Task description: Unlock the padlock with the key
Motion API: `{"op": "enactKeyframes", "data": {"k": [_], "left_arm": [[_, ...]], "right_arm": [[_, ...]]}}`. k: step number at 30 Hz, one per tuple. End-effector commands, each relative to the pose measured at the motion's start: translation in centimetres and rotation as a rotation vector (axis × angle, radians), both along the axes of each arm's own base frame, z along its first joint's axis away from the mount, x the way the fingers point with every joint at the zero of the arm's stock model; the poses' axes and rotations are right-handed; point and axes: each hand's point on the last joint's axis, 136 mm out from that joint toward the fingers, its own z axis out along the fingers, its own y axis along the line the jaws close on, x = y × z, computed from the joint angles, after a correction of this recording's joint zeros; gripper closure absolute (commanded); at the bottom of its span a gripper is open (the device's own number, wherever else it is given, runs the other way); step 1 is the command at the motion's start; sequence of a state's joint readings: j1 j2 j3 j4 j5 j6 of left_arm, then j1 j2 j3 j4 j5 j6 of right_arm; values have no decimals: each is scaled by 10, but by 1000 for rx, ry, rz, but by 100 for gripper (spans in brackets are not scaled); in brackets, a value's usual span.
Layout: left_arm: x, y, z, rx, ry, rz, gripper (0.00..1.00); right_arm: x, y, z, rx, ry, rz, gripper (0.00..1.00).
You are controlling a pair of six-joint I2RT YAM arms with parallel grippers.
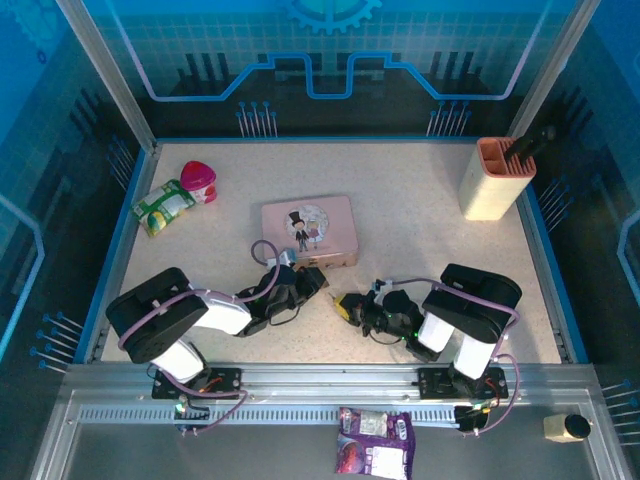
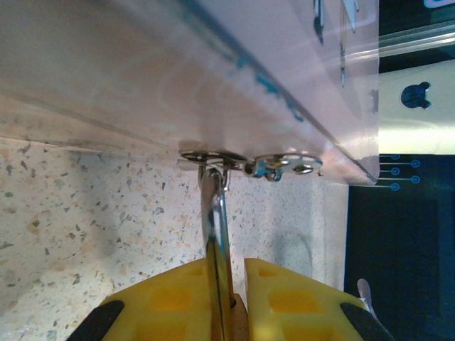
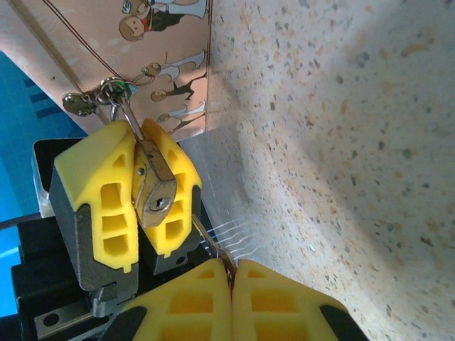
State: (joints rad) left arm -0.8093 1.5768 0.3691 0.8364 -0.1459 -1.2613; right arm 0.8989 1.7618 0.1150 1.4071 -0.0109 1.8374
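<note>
Left gripper (image 3: 135, 136) grasps the brass padlock (image 3: 158, 190), which hangs through the hasp (image 3: 106, 89) of the pink tin (image 3: 167, 67). Right gripper (image 3: 231, 273), just beside it, is clenched on the thin key (image 3: 212, 241), whose tip is near the padlock body.

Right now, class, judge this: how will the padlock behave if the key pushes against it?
Probably stiff: the padlock looks like solid brass. It should hardly swing, as the left gripper clamps it. Its thin shackle hangs through the tin's hasp, so unclamped it might pivot.
</note>
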Motion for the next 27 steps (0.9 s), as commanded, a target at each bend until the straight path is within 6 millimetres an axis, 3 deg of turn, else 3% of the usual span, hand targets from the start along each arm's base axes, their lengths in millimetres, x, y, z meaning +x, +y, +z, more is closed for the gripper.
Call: {"op": "enactKeyframes", "data": {"k": [1, 15, 27], "left_arm": [[5, -16, 34, -77, -106, -31, 93], [3, -21, 28, -98, -136, -42, 93], [1, -27, 36, -108, -153, -57, 94]], "right_arm": [[-1, -3, 2, 0, -12, -22, 100], [2, -1, 13, 19, -46, -28, 100], [3, -1, 14, 24, -44, -33, 100]]}}
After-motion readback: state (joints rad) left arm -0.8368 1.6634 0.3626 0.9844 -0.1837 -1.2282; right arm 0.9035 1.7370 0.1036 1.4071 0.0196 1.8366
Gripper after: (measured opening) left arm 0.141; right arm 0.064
